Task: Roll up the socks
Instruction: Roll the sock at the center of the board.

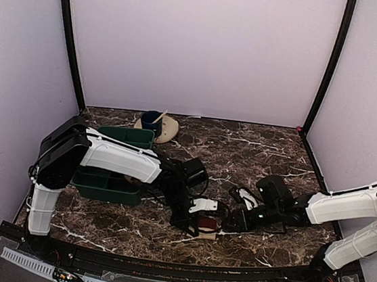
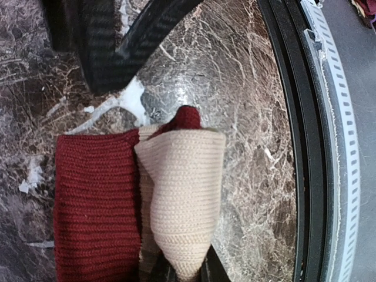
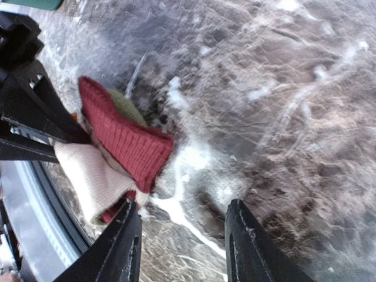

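Observation:
The socks (image 1: 207, 226) lie bundled near the table's front edge, tan with a dark red cuff. In the left wrist view the tan sock (image 2: 182, 194) and the red cuff (image 2: 97, 205) take up the lower left and middle of the frame; my left gripper (image 2: 187, 275) is shut on the tan sock's narrow end. In the top view the left gripper (image 1: 196, 223) sits on the bundle. My right gripper (image 3: 182, 235) is open and empty, its left finger (image 3: 120, 247) just beside the red and tan bundle (image 3: 126, 147), with an olive patch (image 3: 126, 106) behind. It sits right of the socks in the top view (image 1: 237, 221).
A green divided bin (image 1: 114, 163) stands under the left arm. A beige saucer with a blue cup (image 1: 156, 125) sits at the back. The black front rail (image 2: 305, 147) runs close to the socks. Purple walls enclose the table.

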### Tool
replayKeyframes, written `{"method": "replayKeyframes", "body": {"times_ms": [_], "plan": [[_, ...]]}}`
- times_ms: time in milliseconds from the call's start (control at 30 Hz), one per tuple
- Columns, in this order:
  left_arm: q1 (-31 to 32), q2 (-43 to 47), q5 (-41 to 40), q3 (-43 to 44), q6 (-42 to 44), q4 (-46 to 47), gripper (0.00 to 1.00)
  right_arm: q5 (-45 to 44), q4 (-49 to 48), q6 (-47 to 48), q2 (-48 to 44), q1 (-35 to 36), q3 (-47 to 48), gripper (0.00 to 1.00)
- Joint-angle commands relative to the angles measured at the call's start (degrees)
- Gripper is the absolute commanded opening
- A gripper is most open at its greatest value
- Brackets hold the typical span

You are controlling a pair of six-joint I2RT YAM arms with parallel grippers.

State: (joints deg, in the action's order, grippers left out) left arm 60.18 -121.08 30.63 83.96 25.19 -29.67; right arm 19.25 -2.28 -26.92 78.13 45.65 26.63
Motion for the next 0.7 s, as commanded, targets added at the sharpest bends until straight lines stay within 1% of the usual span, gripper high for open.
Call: {"method": "replayKeyframes", "body": {"times_ms": [0, 133, 333, 433, 667], "plan": [[-1.1, -2.3, 1.8, 1.0, -0.7, -6.3, 0.0, -5.1, -3.5, -1.6, -4.0, 0.5, -2.5, 0.45], [-1.8, -3.1, 3.3, 1.9, -0.9, -7.1, 0.0, -9.3, -3.2, -1.2, -6.9, 3.4, -3.3, 0.45], [-2.5, -4.3, 5.3, 3.1, -0.9, -8.1, 0.0, -17.1, -2.7, -0.2, -11.1, 9.7, -4.1, 0.45], [-2.8, -4.8, 6.2, 3.8, -0.9, -8.6, 0.0, -19.6, -2.7, 0.1, -12.6, 12.5, -5.0, 0.45], [-3.7, -6.1, 8.7, 5.8, -0.7, -10.3, 0.0, -24.8, -2.3, 3.2, -12.4, 20.0, -4.7, 0.46]]}}
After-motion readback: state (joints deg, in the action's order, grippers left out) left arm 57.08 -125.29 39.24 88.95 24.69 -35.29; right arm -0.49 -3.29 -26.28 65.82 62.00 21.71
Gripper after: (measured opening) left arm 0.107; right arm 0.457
